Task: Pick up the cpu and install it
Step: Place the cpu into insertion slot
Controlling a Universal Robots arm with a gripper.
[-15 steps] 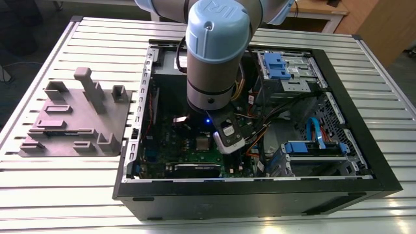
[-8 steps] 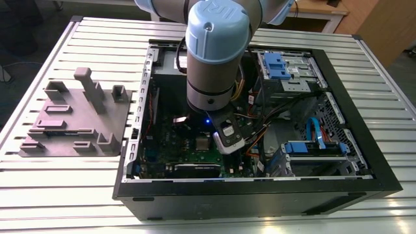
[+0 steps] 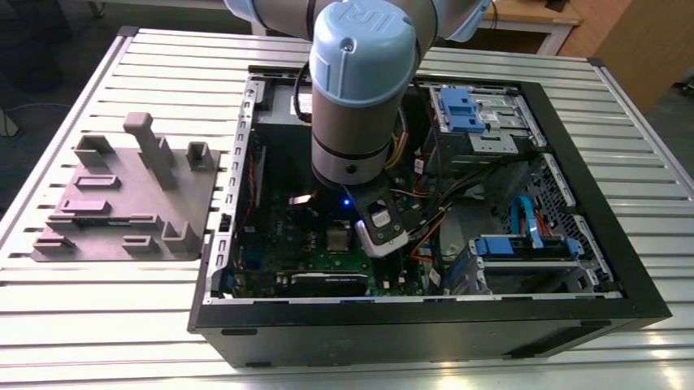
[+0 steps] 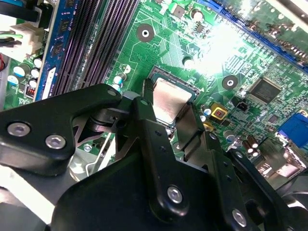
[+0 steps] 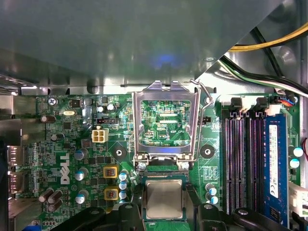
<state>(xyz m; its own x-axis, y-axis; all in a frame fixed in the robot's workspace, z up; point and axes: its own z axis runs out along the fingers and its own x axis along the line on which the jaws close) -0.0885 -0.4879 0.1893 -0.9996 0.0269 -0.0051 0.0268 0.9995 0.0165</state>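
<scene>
Hand (image 4: 171, 113) down inside the case (image 3: 607, 313), fingers (image 4: 144, 125) closed on either side of the cpu (image 4: 169, 100), apparently still clamping it. Cpu flat in the socket (image 5: 163, 180), directly between the fingertips. Frame (image 5: 166, 122) tilted up open just beyond. Board (image 5: 72, 144) beneath.

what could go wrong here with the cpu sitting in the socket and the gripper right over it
1. The cpu lies in the socket with the black fingers flanking it; a crooked lift might drag or tilt it.
2. The silver socket frame stands flipped open beside the chip; arm travel that way might strike it.
3. Capacitors and yellow components crowd the socket, so sideways drift may clip them.
</scene>
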